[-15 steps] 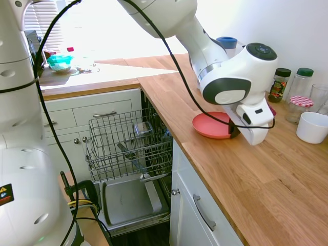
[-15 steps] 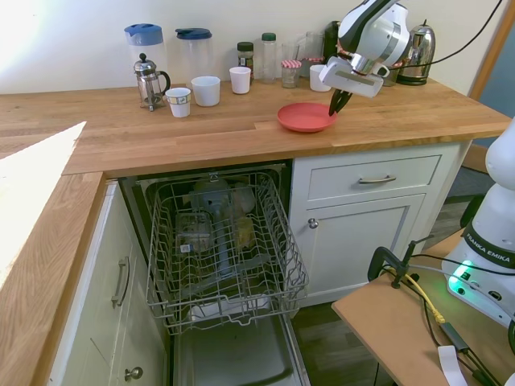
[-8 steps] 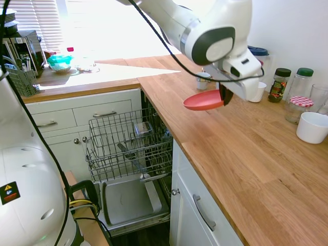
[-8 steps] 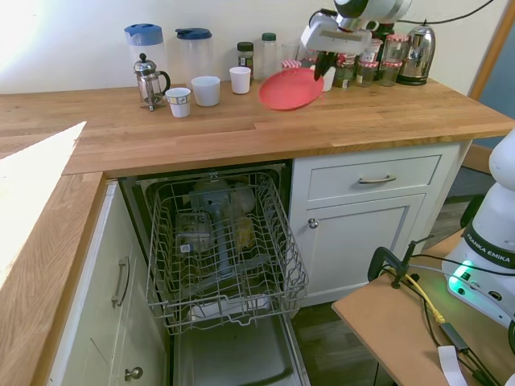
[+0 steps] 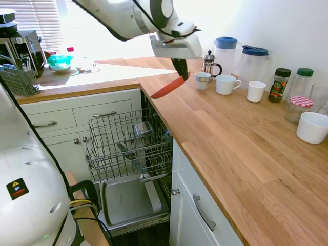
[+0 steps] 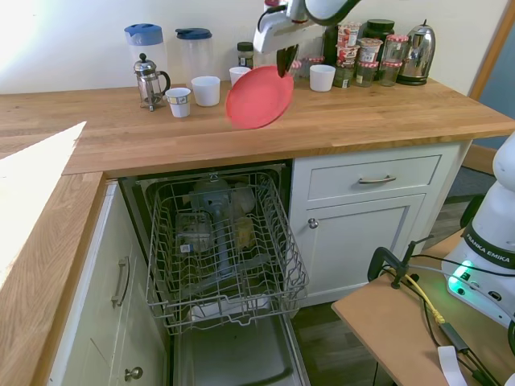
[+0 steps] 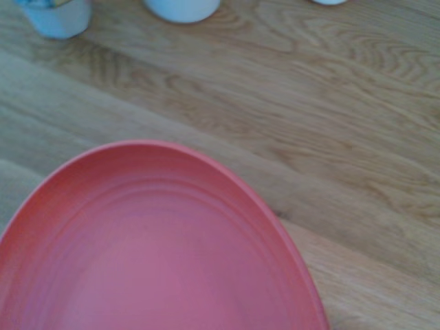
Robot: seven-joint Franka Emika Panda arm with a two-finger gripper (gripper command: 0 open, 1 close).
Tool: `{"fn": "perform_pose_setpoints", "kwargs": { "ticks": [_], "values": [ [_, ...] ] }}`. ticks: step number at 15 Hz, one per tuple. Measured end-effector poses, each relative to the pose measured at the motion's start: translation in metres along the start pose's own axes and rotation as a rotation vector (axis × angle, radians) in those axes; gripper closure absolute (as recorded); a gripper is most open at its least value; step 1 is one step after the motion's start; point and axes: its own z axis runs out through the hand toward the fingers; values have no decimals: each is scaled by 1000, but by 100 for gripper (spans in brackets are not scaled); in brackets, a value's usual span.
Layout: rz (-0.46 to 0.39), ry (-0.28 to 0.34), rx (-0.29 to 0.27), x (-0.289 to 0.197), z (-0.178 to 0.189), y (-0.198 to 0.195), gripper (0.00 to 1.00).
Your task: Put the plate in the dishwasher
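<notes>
The coral-pink plate hangs tilted in the air above the wooden counter, near its front edge over the dishwasher. My gripper is shut on the plate's upper rim. In the first exterior view the plate shows almost edge-on below the gripper. The wrist view is filled by the plate with counter wood behind it. The dishwasher stands open under the counter, its grey wire rack pulled out over the dropped door, with some items in the rack.
Mugs, a French press and two jugs line the counter's back. Jars and a kettle stand further right, and a white bowl sits on the counter. White cabinet drawers flank the dishwasher.
The gripper has lifted the plate off the counter and carried it along the counter toward the dishwasher. The plate has tipped from lying flat to steeply tilted.
</notes>
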Motion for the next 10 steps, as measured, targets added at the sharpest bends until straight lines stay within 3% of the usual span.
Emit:
{"fn": "perform_pose_setpoints", "kwargs": {
  "ticks": [3,5,8,10],
  "values": [
    [-190,72,-45,-108,4,-21,100],
    [-324,137,-48,-200,-6,-41,100],
    [-470,323,-52,-321,-23,-66,100],
    [-546,431,-85,-368,-8,-75,100]
  ]
}}
